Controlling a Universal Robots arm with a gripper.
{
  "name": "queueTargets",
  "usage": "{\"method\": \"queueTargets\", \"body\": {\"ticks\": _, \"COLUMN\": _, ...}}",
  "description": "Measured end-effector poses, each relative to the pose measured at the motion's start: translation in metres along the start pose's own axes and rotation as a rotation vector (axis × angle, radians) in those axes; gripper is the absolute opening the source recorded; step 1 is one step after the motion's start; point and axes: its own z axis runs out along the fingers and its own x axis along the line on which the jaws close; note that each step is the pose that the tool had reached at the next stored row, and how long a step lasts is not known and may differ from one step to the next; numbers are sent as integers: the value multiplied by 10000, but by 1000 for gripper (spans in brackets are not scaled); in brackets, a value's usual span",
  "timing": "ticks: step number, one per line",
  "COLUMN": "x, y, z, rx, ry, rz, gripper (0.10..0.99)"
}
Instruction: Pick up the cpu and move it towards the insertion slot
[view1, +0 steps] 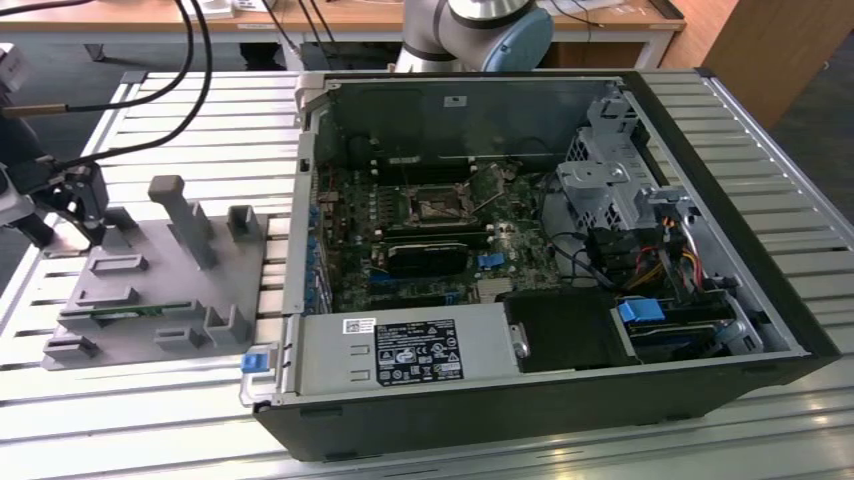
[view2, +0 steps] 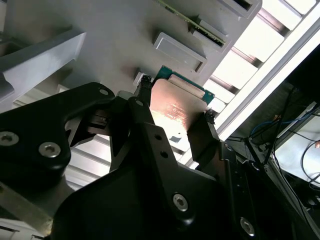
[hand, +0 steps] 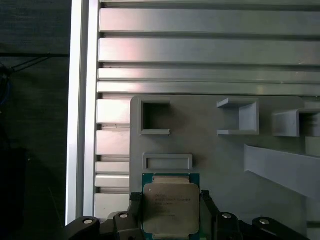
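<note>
The cpu (hand: 171, 207), a flat square chip with a silvery top and a green edge, sits between my gripper's (hand: 170, 196) two black fingers, which press on its opposite sides. In the second wrist view the cpu (view2: 176, 112) hangs just over the grey plastic fixture (view2: 115, 40), held by the gripper (view2: 177, 98). In the exterior view my gripper (view1: 67, 212) is at the far left, over the fixture's (view1: 160, 280) corner. The insertion slot (view1: 437, 208), a dark square socket with a shiny frame, lies on the motherboard inside the open computer case, well to the exterior view's right.
The black computer case (view1: 561, 400) lies open on a slatted aluminium table (view1: 147, 400). A narrow green memory stick (view1: 123, 313) rests in the fixture. Upright grey posts (view1: 187, 220) rise from the fixture. Black cables (view1: 160, 90) trail across the table's back left.
</note>
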Motion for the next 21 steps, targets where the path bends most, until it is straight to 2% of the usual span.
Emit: {"method": "queueTargets", "body": {"ticks": 21, "x": 0, "y": 4, "z": -82, "rx": 0, "ry": 0, "rz": 0, "gripper": 541}}
